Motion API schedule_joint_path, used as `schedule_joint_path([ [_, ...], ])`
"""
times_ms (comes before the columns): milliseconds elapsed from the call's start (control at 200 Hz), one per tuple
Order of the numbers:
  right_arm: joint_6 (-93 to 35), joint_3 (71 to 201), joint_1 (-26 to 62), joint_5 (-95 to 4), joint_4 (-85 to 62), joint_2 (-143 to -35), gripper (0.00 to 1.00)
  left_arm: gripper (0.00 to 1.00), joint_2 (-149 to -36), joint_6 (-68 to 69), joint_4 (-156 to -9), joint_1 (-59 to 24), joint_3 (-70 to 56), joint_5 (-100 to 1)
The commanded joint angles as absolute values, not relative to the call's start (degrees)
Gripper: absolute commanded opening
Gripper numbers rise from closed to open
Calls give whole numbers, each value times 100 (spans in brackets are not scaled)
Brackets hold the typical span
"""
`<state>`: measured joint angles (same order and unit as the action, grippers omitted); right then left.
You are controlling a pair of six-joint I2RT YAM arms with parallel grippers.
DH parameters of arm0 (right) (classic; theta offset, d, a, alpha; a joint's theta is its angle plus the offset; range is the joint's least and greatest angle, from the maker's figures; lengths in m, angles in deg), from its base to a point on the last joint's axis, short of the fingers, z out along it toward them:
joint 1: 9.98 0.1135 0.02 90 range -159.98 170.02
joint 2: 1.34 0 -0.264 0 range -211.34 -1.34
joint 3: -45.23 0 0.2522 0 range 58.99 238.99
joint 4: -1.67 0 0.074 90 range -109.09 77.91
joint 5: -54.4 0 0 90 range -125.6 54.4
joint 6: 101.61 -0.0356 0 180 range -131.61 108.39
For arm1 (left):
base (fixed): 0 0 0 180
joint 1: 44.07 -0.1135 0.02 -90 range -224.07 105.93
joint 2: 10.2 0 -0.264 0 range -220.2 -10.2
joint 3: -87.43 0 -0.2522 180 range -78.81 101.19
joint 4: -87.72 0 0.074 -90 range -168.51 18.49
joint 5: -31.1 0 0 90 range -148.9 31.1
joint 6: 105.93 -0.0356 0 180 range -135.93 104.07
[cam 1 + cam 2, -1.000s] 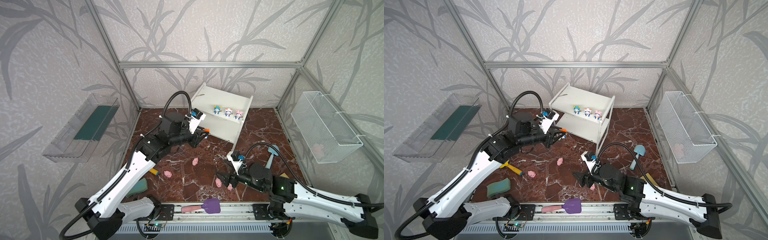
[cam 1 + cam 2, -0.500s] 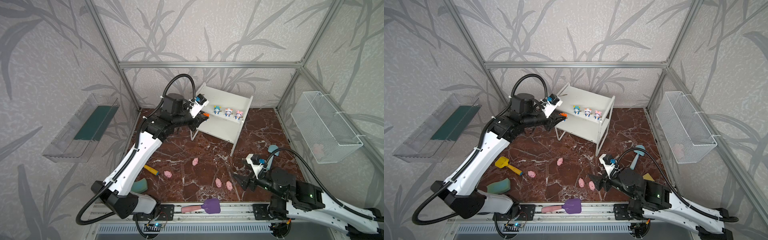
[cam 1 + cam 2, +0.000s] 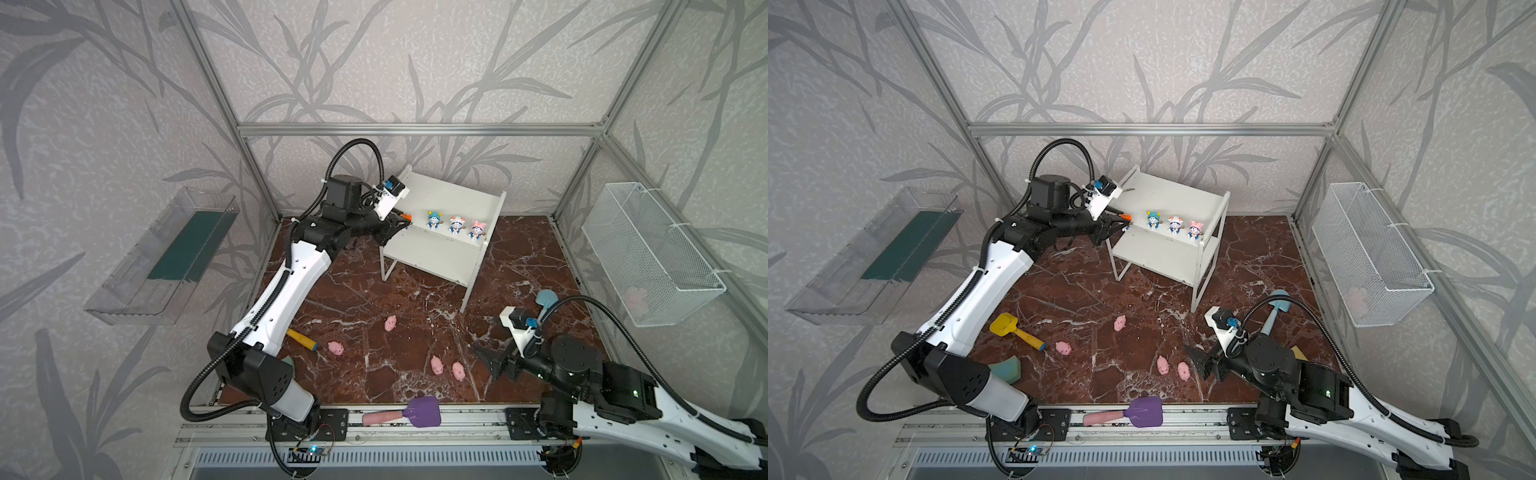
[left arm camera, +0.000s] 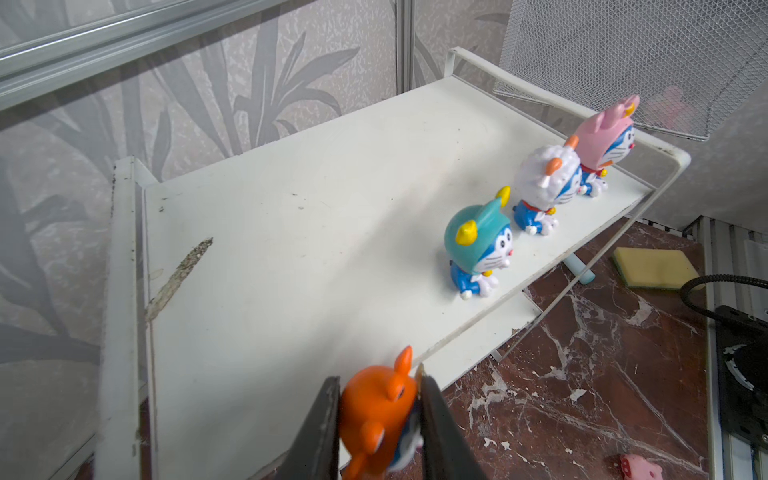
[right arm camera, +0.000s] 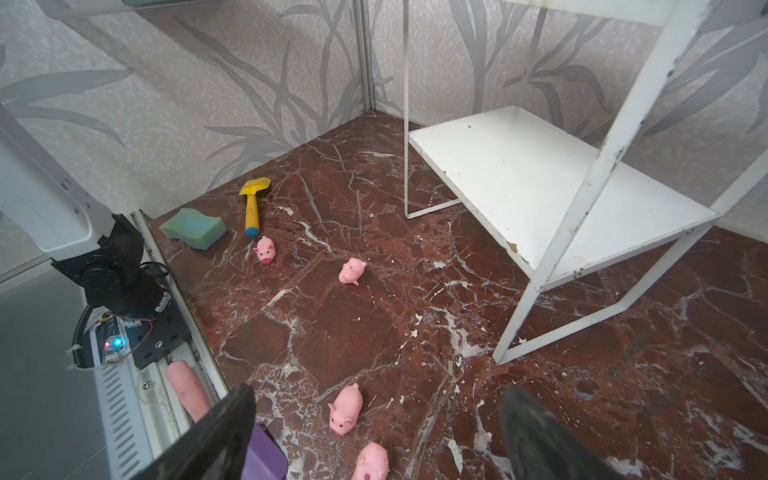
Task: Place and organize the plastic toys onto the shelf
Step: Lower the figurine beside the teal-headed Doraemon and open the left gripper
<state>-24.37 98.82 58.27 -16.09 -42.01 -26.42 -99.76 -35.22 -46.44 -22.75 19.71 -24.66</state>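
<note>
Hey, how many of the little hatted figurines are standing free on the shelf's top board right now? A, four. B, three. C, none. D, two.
B: the teal-hat figurine, white-hat figurine and pink-hat figurine stand in a row on the shelf, while the orange-hat figurine is clamped in the left gripper.

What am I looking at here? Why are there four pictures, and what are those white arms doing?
These are two robot arms in a small walled booth. Two pictures look down from overhead on the whole scene. The other two come from a camera on each arm's wrist. The left fingers pinch an orange-hatted figurine at the edge of the white shelf, on whose top board three other figurines stand in a row. The right fingers are spread open and empty, above the marble floor. Four pink pigs lie there, plus toy shovels and sponges.
</note>
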Motion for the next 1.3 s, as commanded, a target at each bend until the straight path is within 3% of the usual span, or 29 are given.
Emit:
schedule_joint_path([
  [0, -2287, 10084, 5849, -1512, -4198, -2731, 92, 13, -10048, -3588, -4841, -2306, 2260, -2147],
  [355, -2275, 10041, 5849, -1444, -4110, -2761, 93, 13, -10153, -3799, -4345, -2384, 2541, -1755],
  [1294, -2458, 9958, 5849, -1579, -4085, -2744, 93, 15, -10799, -3619, -4838, -2490, 2886, -1742],
])
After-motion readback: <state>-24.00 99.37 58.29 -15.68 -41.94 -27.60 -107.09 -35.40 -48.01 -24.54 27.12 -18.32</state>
